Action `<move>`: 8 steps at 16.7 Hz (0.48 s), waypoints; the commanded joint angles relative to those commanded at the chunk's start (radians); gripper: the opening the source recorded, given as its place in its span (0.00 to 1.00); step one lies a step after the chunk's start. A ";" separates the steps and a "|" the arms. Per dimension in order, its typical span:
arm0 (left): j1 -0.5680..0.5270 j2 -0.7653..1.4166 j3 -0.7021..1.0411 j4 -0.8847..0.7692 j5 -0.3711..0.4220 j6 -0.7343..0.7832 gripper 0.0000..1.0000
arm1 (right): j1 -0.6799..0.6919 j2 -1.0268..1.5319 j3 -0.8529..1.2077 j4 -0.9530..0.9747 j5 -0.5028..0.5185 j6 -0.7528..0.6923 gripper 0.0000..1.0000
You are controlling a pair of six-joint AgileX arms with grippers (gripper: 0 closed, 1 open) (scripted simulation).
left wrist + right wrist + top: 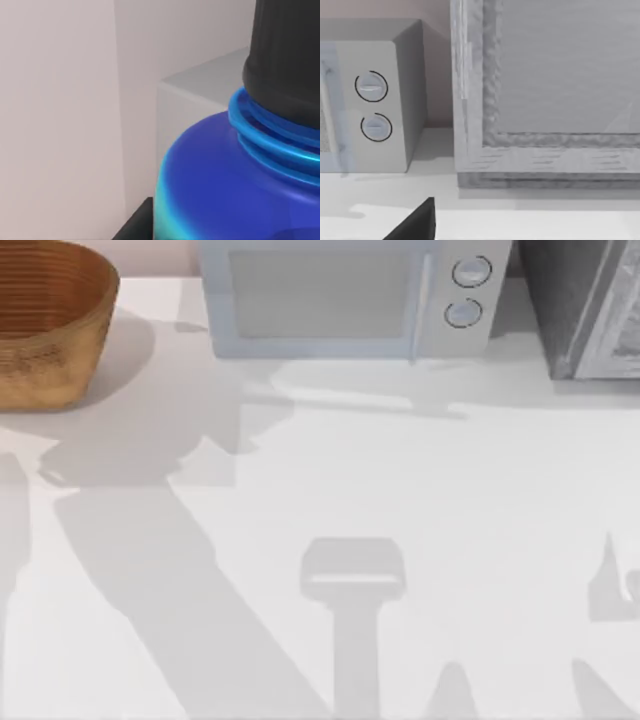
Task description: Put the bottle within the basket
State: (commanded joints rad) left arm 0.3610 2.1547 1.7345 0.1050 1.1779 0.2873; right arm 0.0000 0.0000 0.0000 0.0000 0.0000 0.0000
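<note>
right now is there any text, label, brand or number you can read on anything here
None can be read.
microwave: two round dials, no markings legible on them or the door.
bottle: plain blue shoulder and black cap, no label visible.
basket: bare wicker.
grey cabinet: no lettering.

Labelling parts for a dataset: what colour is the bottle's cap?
Black, with fine vertical ribs; the cap shows best in the left wrist view.

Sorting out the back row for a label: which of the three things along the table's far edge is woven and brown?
The basket at the far left; the microwave and grey framed panel are smooth grey.
</note>
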 joint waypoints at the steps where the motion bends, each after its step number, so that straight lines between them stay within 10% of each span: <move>1: 0.000 0.000 0.000 0.000 0.000 0.000 0.23 | 0.000 0.000 0.000 0.000 0.000 0.000 1.00; 8: 0.000 0.000 0.000 0.000 0.000 0.000 0.75 | 0.000 0.000 0.000 0.000 0.000 0.000 1.00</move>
State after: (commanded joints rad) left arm 0.3610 2.1547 1.7345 0.1050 1.1779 0.2873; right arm 0.0000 0.0000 0.0000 0.0000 0.0000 0.0000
